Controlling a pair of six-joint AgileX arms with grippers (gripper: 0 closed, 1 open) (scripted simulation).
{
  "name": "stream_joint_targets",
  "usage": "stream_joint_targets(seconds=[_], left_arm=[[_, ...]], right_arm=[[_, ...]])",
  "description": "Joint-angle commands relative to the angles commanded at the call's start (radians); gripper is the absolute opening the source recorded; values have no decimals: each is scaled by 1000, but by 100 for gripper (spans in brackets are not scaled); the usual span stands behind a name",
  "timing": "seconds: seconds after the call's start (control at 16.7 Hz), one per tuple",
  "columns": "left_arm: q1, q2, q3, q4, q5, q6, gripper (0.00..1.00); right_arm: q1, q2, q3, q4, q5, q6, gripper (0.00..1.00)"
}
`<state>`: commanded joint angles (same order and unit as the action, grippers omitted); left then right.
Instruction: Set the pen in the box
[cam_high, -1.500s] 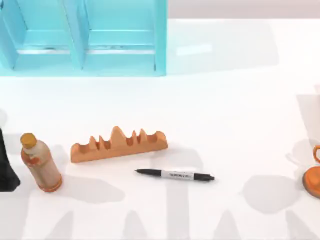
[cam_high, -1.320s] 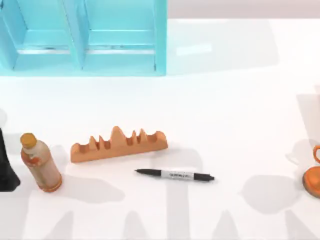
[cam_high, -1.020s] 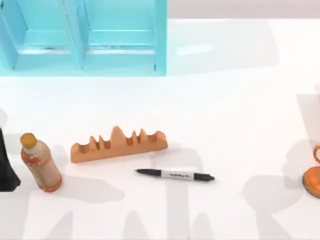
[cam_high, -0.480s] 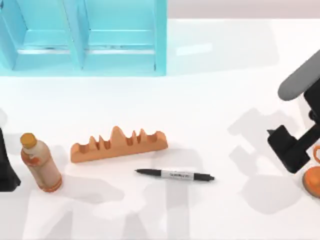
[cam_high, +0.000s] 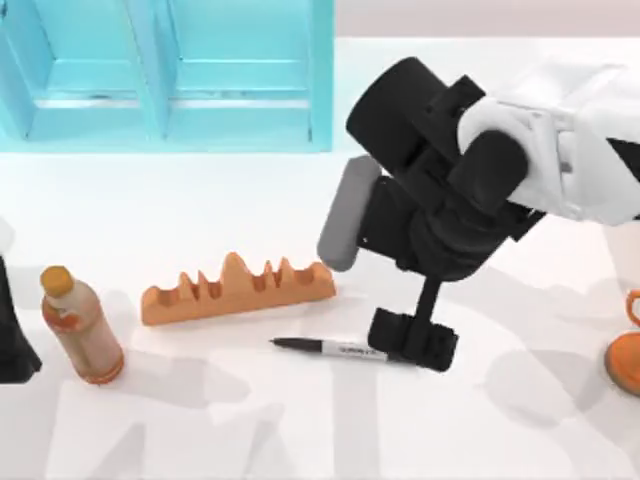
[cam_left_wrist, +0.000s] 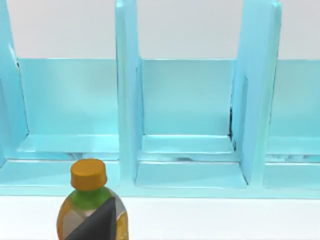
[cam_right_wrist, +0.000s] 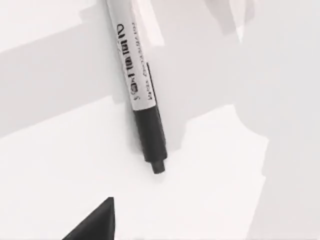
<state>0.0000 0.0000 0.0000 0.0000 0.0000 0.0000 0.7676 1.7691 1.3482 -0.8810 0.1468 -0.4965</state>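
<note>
right jaws: they hang low over the worktop (cam_high: 480, 440), right above the pen's blunt end; I cannot tell how wide they stand.
pen (cam_high: 330, 347): it lies flat on the worktop, with its blunt end under the jaws. The label band and pointed tip run out past them toward the top view's left. In the right wrist view the pen (cam_right_wrist: 137, 95) sits just ahead of the jaws, not yet between them.
step: closing in for the grasp; the pen is not yet held.
aim: I judge the label band the better place to grip, so the jaws should slide along the barrel away from the blunt end.
alignment: set the jaws across the barrel, one each side, then come straight down until they nearly touch the worktop.
risk: a slim round barrel probably rolls if one side touches first, and a grip at the end may let it tilt.
block (cam_high: 235, 288): the notched orange piece lies just beyond the pen; keep the jaws clear of it.
box (cam_high: 170, 80): pale blue with dividers, well beyond the block and far from the jaws; lift high before crossing.
bottle (cam_high: 82, 325): stands well off past the block's far end.
left arm (cam_high: 10, 340): parked beside the bottle.
</note>
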Motion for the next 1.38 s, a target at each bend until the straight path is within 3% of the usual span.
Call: stream_joint_targets(seconds=[0.3, 0.72, 1.38], left_arm=[[0, 0, 0, 0, 0, 0, 100], [0, 0, 0, 0, 0, 0, 100], [0, 0, 0, 0, 0, 0, 100]], right_arm=[[99, 222, 176, -111, 18, -63, 100], [106, 245, 191, -119, 19, -70, 100], [67, 414, 50, 193, 18, -110, 100]])
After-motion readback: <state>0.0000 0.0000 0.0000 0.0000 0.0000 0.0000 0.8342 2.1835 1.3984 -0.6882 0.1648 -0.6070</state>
